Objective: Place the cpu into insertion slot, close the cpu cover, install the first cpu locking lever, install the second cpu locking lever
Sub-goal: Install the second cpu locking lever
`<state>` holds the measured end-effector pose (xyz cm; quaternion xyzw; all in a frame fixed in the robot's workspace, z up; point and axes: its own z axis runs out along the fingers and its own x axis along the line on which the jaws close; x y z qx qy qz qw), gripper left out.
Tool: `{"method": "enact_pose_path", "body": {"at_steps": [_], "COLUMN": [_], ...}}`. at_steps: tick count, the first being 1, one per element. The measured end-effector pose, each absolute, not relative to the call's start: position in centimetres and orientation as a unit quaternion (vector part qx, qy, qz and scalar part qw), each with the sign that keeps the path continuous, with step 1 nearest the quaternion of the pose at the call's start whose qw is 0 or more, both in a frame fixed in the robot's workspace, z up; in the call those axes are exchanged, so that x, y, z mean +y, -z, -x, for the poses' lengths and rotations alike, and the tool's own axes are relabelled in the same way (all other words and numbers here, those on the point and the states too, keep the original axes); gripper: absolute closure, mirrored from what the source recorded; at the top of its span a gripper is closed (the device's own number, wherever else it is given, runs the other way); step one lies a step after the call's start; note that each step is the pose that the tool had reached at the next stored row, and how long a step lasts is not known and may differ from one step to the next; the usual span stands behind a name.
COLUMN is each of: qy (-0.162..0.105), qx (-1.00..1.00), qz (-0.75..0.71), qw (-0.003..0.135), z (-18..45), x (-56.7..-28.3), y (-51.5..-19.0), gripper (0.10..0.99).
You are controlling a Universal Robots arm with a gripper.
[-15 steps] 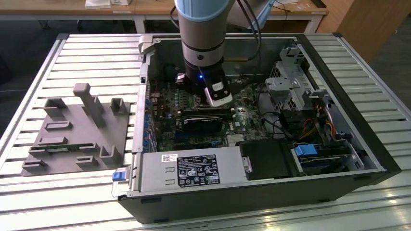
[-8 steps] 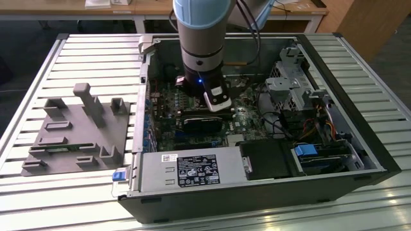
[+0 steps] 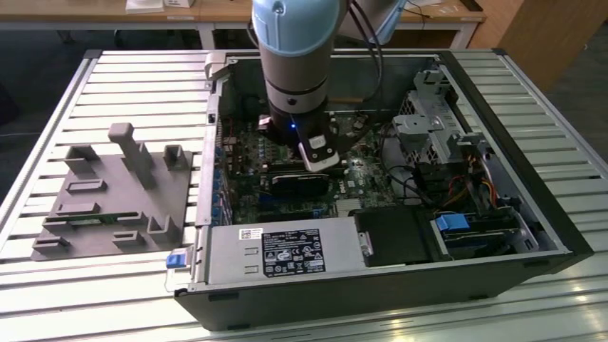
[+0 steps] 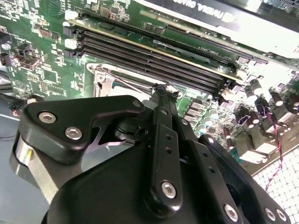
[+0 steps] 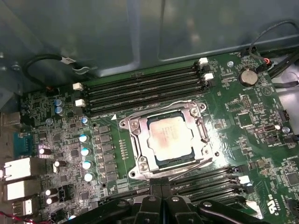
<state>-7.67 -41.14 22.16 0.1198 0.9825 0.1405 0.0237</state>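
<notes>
The open computer case holds the green motherboard. On it, the insertion slot contains the cpu, its pale silvery top showing through the cpu cover, lying flat. The gripper hangs beside the slot, fingers pressed together on nothing.

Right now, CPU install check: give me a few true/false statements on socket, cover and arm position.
1. The cpu sits in the insertion slot. True.
2. The cpu cover stands raised upright. False: it lies flat, framing the chip.
3. The gripper is at the socket's edge. True.
4. The arm is outside the computer case. False: it reaches down inside.
5. The grey fixture holds the chip. False.
</notes>
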Motion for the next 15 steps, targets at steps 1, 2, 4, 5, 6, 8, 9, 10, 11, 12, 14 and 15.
{"method": "enact_pose_path", "body": {"at_steps": [1,2,4,5,6,8,9,10,11,12,14,15], "qy": [-0.142,-0.144,-0.146,-0.147,-0.148,-0.149,-0.149,-0.149,-0.149,-0.149,-0.15,-0.15], "qx": [0.982,0.982,0.982,0.982,0.981,0.981,0.981,0.981,0.981,0.981,0.981,0.981], "qz": [-0.12,-0.12,-0.12,-0.12,-0.12,-0.12,-0.12,-0.12,-0.12,-0.12,-0.12,-0.12], "qw": [0.023,0.023,0.023,0.023,0.023,0.023,0.023,0.023,0.023,0.023,0.023,0.023], "z": [7.7,7.8,8.0,8.1,8.2,8.4,8.5,8.6,8.6,8.7,8.8,8.8], "x": [-41.2,-41.3,-41.3,-41.3,-41.3,-41.3,-41.3,-41.3,-41.3,-41.3,-41.3,-41.3], "y": [-22.1,-22.0,-21.8,-21.7,-21.6,-21.3,-21.2,-21.1,-21.0,-20.9,-20.6,-20.6], "gripper": [0.984,0.984,0.984,0.984,0.984,0.984,0.984,0.984,0.984,0.984,0.984,0.984]}}
